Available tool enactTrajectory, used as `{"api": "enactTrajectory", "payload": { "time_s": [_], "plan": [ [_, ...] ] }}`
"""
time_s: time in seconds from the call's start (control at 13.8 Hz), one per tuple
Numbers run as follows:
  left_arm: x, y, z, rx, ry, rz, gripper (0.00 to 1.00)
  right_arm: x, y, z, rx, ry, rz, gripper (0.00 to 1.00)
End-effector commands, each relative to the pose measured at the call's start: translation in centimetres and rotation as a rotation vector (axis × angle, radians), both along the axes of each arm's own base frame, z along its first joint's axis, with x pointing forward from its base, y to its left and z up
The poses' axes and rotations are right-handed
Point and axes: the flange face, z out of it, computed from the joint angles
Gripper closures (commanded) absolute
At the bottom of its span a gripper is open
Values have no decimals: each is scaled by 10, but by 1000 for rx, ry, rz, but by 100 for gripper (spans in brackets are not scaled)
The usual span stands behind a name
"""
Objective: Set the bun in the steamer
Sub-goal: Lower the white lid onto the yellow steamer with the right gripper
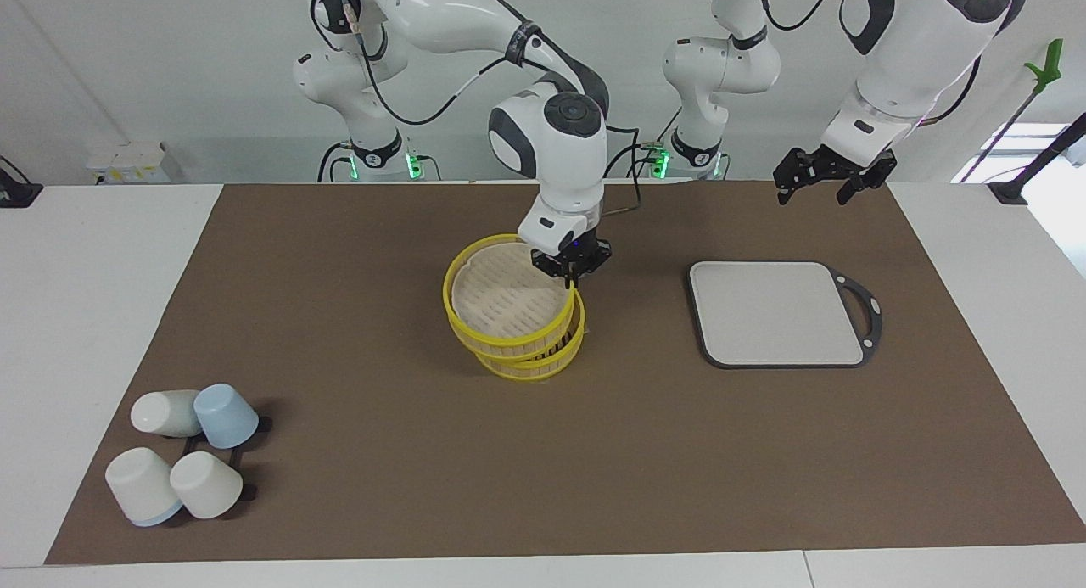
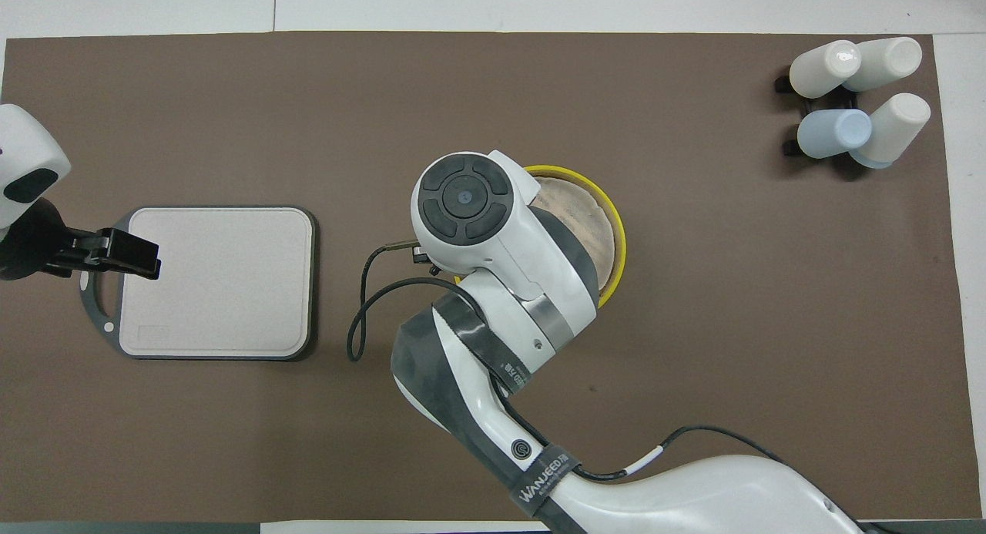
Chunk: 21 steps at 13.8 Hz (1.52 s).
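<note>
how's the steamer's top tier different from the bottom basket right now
The top tier is tilted and gripped at its rim by the right gripper; the bottom basket sits flat on the brown mat. The top tier's whole pale floor shows, while the bottom basket is mostly covered, only its rim and side showing. The top tier sits offset toward the right arm's end, not squarely seated. Both are round with yellow rims.

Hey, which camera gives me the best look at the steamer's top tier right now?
The facing view. There the top tier shows nearly whole, tilted over the steamer base, with the right gripper shut on its rim. In the overhead view the right arm hides most of it; only an arc of yellow rim and some pale floor show.
</note>
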Motion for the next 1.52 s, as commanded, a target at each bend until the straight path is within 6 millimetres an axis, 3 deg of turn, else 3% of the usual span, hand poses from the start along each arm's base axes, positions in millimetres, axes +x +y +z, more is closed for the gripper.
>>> {"api": "enactTrajectory", "payload": {
  "time_s": [0.0, 0.29, 0.43, 0.8, 1.45],
  "plan": [
    [-11, 19, 14, 11, 6, -18, 0, 0, 6, -3, 16, -14, -25, 100],
    [-11, 28, 14, 13, 11, 1, 0, -2, 4, -19, 33, -21, -50, 100],
    [-7, 22, 22, 15, -7, -14, 0, -3, 4, -22, 45, -25, -57, 100],
    [-1, 24, 18, 2, -23, -8, 0, -11, 1, -36, 63, -45, -75, 100],
    [-2, 32, 25, -61, -57, 25, 0, -14, 0, -44, 100, -55, -122, 100]
  ]
}}
